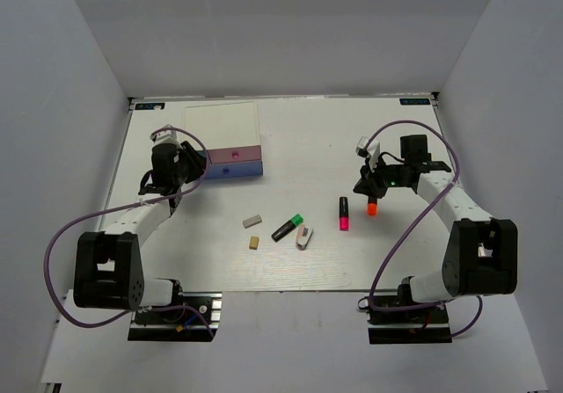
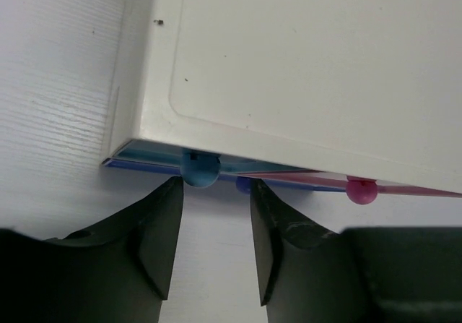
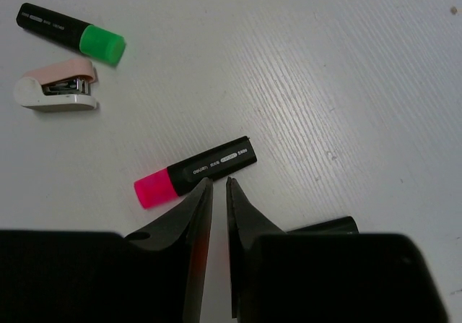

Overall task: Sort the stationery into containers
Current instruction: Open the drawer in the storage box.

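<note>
The left claw (image 2: 215,187) stood spread before the round light-blue knob (image 2: 200,168) of the white-topped drawer box (image 2: 303,70). The right claw (image 3: 219,184), pressed nearly together, hung beside the short black pink-capped marker (image 3: 196,171).

The white table (image 1: 422,252) bears a drawer box (image 1: 220,129), green marker (image 1: 288,226), pink marker (image 1: 343,214), stapler (image 1: 303,236), erasers (image 1: 252,221).

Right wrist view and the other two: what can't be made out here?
Right wrist: the black marker with the orange-red end is mostly hidden behind the right gripper; only its black end and a reddish glint on one finger show, so the grip is unclear.
Left wrist: the white-topped drawer box top covers most of its drawer fronts; mainly knobs show.
Top external: the small tan eraser is too small for detail.
</note>
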{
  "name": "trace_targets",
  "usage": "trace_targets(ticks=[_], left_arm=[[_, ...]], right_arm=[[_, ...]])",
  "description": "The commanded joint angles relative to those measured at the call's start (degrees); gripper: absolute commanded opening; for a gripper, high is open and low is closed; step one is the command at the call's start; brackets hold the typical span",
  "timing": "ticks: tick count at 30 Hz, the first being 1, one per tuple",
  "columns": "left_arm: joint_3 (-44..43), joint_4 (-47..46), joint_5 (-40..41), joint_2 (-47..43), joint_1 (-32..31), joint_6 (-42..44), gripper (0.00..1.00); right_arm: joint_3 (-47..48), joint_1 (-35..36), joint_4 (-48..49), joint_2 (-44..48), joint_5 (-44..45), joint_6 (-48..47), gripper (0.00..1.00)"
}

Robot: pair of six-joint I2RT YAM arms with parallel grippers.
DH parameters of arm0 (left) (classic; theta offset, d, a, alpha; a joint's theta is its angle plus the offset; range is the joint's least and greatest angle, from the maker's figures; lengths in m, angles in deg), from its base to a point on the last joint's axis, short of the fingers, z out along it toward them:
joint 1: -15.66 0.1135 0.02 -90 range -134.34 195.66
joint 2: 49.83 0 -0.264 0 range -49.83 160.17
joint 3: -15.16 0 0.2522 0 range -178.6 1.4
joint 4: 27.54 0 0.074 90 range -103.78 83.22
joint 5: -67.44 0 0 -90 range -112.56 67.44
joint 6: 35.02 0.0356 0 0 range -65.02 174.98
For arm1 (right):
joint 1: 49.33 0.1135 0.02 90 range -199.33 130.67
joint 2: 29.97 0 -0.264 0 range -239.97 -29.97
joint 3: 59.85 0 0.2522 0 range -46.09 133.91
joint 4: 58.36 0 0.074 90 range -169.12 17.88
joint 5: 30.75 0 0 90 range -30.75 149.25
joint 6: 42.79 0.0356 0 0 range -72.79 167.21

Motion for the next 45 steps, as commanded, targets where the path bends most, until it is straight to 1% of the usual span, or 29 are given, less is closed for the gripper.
trace_targets(ticks=[1,2,8,10,11,12,15,18,21,23,24,26,27,28,30,38,44,45], left_arm=[[-1.4,-1.8,1.1,-0.2,0.5,0.7,0.55],[-1.4,-1.8,1.1,-0.2,0.5,0.7,0.55],[-2.1,0.9,4.2,-1.4,0.5,2.5,0.53],[-2.1,0.9,4.9,-2.0,0.5,3.0,0.5],[-2.1,0.9,4.9,-2.0,0.5,3.0,0.46],[-2.1,0.9,5.4,-2.0,0.5,3.0,0.44],[-2.1,-1.2,5.4,-1.3,0.5,3.0,0.39],[-2.1,-3.5,4.9,-0.7,0.5,2.5,0.38],[-2.1,-4.1,4.4,-0.2,0.5,2.5,0.34],[-2.1,-4.1,4.4,-0.2,0.5,2.5,0.29],[-1.5,-3.5,4.4,-0.2,0.5,2.5,0.21],[-1.5,-2.9,4.4,-0.7,0.5,2.5,0.14],[-1.0,-2.9,4.4,-0.7,0.5,2.5,0.07],[-1.0,-2.9,3.7,-0.7,0.5,2.5,0.04],[0.3,-2.2,3.1,-1.3,0.5,2.5,0.0],[4.6,-1.6,2.5,-5.8,0.5,2.5,0.0],[8.1,1.0,1.4,-11.5,-0.1,2.5,0.0],[9.0,1.9,1.4,-12.3,-0.1,2.5,0.0]], right_arm=[[2.3,0.1,-0.5,-0.6,-2.1,-1.2,0.2],[2.6,0.0,-0.5,-0.7,-2.3,-1.2,0.21],[2.6,0.1,-0.2,-1.1,-2.3,-0.9,0.21],[2.6,0.0,-0.2,-1.1,-2.5,-1.0,0.21],[2.6,0.0,0.0,-1.4,-2.5,-1.0,0.21],[2.6,0.0,-0.1,-1.2,-2.5,-1.0,0.21],[2.9,0.1,-0.1,-1.7,-2.7,-1.0,0.21],[2.7,0.1,-0.3,-1.6,-2.2,-1.4,0.21],[2.3,0.1,-0.3,-1.4,-2.0,-1.7,0.21],[1.9,0.1,-0.4,-1.3,-1.9,-1.7,0.21],[1.8,0.1,-0.2,-1.1,-2.0,-1.7,0.21],[1.3,0.0,0.2,-1.1,-2.0,-1.7,0.21],[1.2,0.1,0.1,-1.0,-2.0,-1.6,0.21],[1.2,0.1,0.1,-1.1,-2.0,-1.5,0.22],[1.3,0.0,0.2,-1.1,-2.2,-1.6,0.22],[1.5,-0.2,0.2,-1.7,-2.4,-1.6,0.22],[1.5,0.1,0.3,-1.9,-2.6,-1.4,0.22],[1.5,0.1,0.2,-1.9,-2.6,-1.4,0.24]])
